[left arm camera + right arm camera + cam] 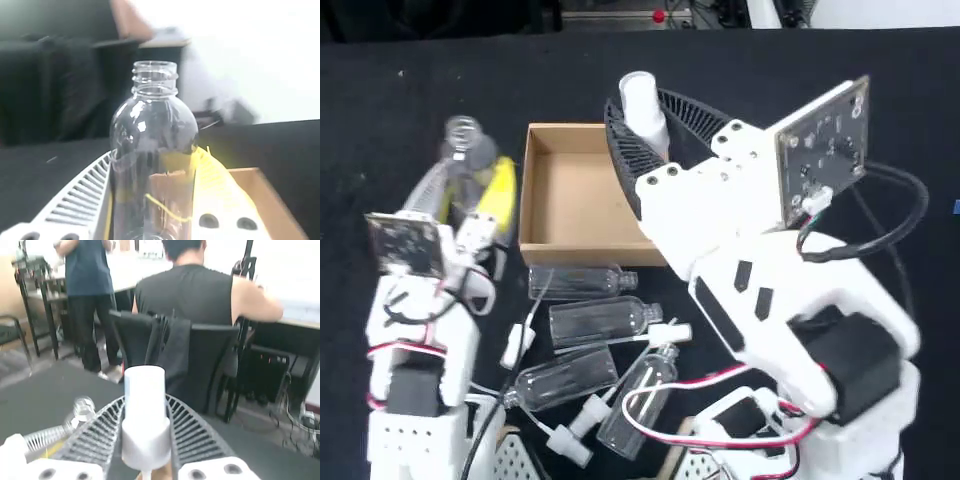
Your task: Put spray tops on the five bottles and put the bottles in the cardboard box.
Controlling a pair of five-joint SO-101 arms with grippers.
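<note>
Jaws of the left gripper [468, 185] clamp a clear bottle [152, 135], its long axis in line with the fingers and its open mouth outward. Farther off, to its right over the cardboard box [570, 205], the right gripper [640, 125] pinches a white spray top [145, 415] — seemingly stem-down — so cap and mouth stand well apart. No readable label on either.
</note>
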